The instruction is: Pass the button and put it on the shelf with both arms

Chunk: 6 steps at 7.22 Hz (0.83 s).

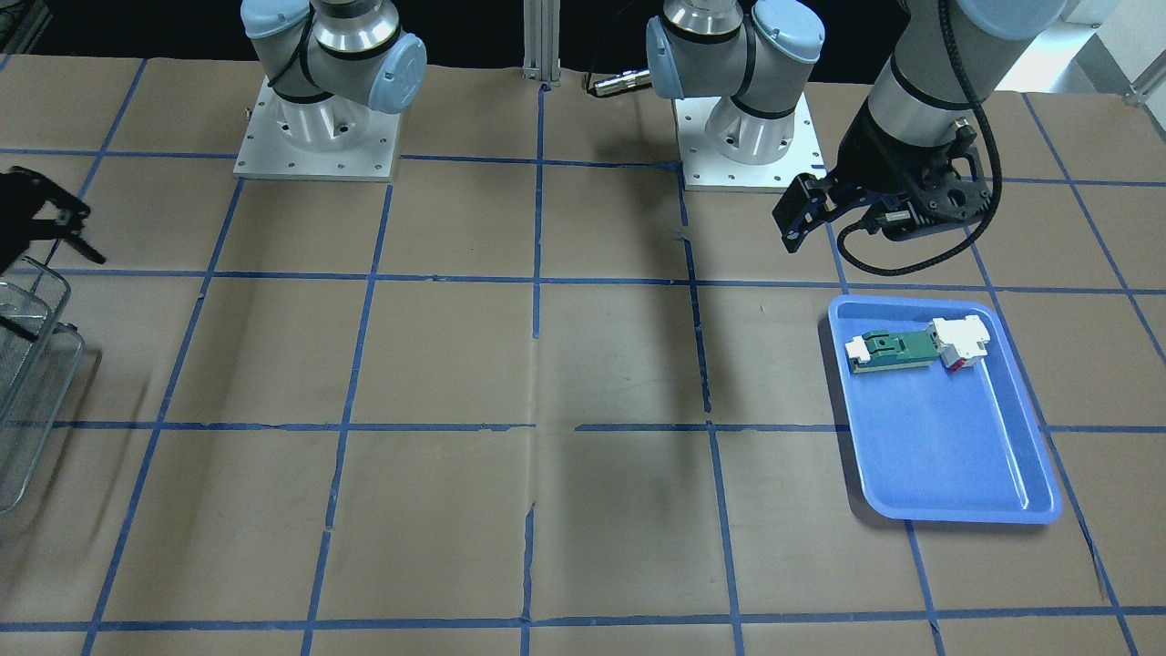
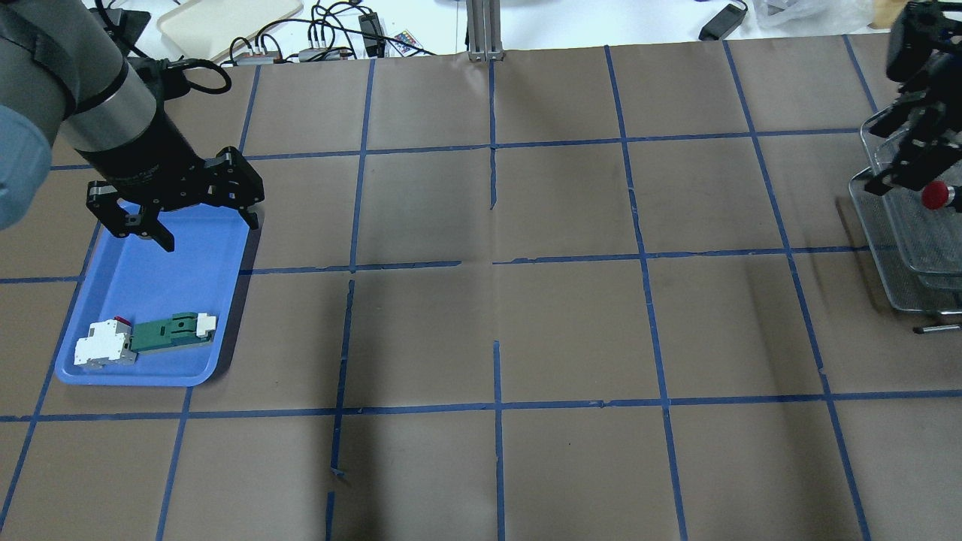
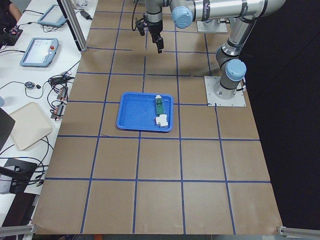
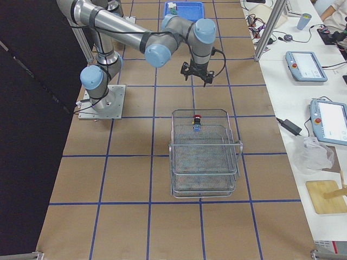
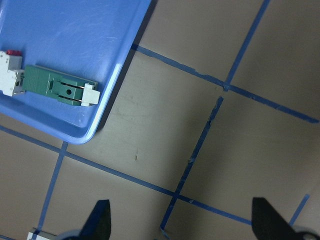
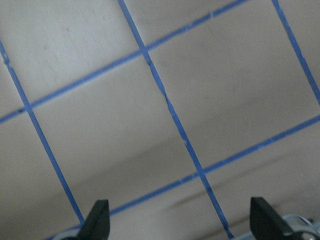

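The button [image 2: 936, 195], with its red cap, lies on its side on the wire-mesh shelf [image 2: 898, 248] at the table's right end. It also shows in the exterior right view [image 4: 196, 121], near the shelf's [image 4: 203, 162] end that faces the table's middle. My right gripper [image 2: 913, 158] is open and empty. It hangs in the air beside the button and clear of it [image 4: 197, 76], and its spread fingertips [image 6: 100, 217] frame bare table. My left gripper [image 2: 204, 229] is open and empty above the table near the blue tray [image 2: 150, 278].
The blue tray [image 1: 947, 456] holds a green-and-white flat part [image 2: 169, 333] and a white blocky part with a red tab [image 2: 105, 347]. Both parts lie at the tray end nearest the robot. Brown paper with a blue tape grid covers the table. The two arm bases [image 1: 314, 128] stand at the robot's edge.
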Available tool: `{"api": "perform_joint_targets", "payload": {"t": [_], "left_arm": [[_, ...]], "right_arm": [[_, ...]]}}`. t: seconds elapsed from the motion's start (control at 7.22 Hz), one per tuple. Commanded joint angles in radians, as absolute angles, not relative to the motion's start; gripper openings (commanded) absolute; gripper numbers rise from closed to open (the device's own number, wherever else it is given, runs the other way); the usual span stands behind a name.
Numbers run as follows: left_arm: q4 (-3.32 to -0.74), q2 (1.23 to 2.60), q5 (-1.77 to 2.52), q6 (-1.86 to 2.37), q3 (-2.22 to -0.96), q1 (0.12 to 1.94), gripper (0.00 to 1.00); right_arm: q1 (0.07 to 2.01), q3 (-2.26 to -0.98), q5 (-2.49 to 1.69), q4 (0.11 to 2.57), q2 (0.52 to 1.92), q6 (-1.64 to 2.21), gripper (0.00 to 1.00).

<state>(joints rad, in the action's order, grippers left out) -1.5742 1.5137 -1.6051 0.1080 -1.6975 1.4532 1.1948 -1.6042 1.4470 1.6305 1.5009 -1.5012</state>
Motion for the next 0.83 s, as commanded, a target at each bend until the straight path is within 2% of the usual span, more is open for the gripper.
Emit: {"api": "perform_joint_targets", "payload": {"t": [0.0, 0.28, 0.69], "left_arm": [[-1.58, 1.499, -1.612, 0.072, -1.694, 1.465, 1.0], [-1.586, 1.476, -1.565, 0.052, -1.695, 1.47, 1.0], [-1.623, 1.454, -1.584, -0.107, -1.703, 1.531, 1.0]], "right_arm": [[1.455, -1.608, 1.448, 1.621, 1.537, -1.102, 1.0], [1.622, -1.592, 1.474, 1.623, 1.539, -0.567, 1.0], [1.553, -1.577, 1.529, 1.626, 1.557, -0.364, 1.0]]}}
